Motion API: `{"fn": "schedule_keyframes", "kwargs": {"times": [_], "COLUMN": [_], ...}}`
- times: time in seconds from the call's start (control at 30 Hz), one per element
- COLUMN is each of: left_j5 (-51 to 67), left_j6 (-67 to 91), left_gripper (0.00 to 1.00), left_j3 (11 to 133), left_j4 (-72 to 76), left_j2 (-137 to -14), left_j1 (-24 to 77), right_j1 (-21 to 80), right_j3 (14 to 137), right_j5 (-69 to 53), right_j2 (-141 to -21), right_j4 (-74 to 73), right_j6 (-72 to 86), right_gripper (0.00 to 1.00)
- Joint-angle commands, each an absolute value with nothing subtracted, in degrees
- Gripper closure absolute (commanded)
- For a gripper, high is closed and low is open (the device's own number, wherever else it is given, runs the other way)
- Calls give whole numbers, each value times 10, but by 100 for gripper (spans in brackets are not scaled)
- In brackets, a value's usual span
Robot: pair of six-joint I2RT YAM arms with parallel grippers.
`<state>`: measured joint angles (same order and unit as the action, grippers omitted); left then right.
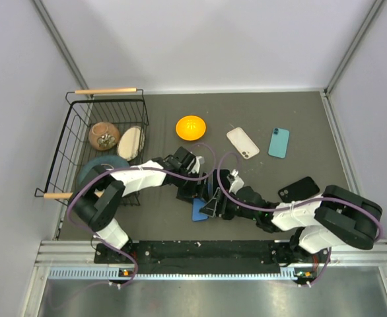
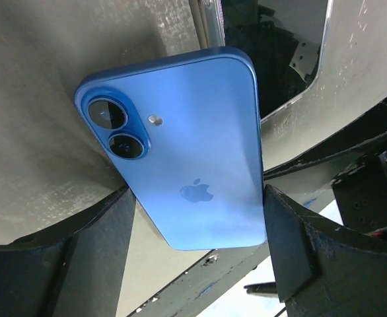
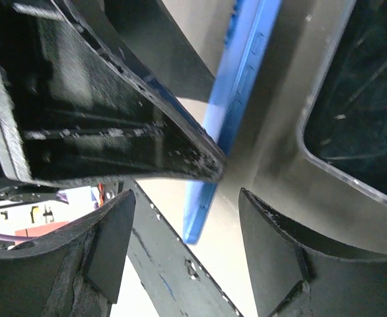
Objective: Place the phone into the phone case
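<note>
The phone (image 2: 200, 152) has a blue back with two camera lenses and hangs tilted above the mat. My left gripper (image 2: 197, 198) is shut on it, one finger on each long edge. From above, its blue corner (image 1: 199, 211) shows between the two arms near the table's front edge. In the right wrist view the phone (image 3: 236, 72) is edge-on. My right gripper (image 3: 183, 198) stands open around its lower end, with a gap on both sides. The phone case (image 3: 358, 86) lies flat on the mat just beyond. It has a clear raised rim and its glossy inside looks dark (image 2: 279, 39).
A wire basket (image 1: 68, 142) holding several items stands at the left. An orange bowl (image 1: 191, 127), a beige-backed phone (image 1: 242, 142) and a teal-backed phone (image 1: 279, 142) lie further back. A black flat item (image 1: 298, 189) lies near my right arm. The table's front rail (image 1: 200, 251) is close below the phone.
</note>
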<state>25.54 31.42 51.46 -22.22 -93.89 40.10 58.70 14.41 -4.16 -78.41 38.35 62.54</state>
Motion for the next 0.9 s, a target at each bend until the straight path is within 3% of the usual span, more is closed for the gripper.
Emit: {"fn": "schedule_keyframes", "kwargs": {"times": [0.0,0.13,0.33,0.43,0.5,0.53,0.67,0.77,0.87], "left_j5": [276,277,256,248,251,252,234,229,227], "left_j6": [342,357,371,384,392,392,397,391,378], "left_gripper": [46,47,44,41,37,29,11,2,1], "left_j3": [496,484,483,483,487,489,503,520,548], "left_j4": [-179,-158,-158,-147,-144,-144,-157,-169,-188], "left_j2": [-910,-904,-895,-881,-868,-865,-833,-812,-802], "left_j1": [399,399,397,397,397,398,398,397,396], "right_j1": [596,599,601,601,602,602,606,605,606], "right_j3": [180,199,206,210,213,213,212,217,229], "right_j5": [-33,-25,-16,-18,-20,-21,-24,-21,-13], "right_j2": [-808,-818,-830,-831,-831,-830,-824,-811,-794], "right_j4": [439,414,395,390,388,386,381,354,327], "right_j6": [630,628,628,621,617,617,614,603,585], "right_gripper": [37,44,74,94,99,100,100,100,100]}}
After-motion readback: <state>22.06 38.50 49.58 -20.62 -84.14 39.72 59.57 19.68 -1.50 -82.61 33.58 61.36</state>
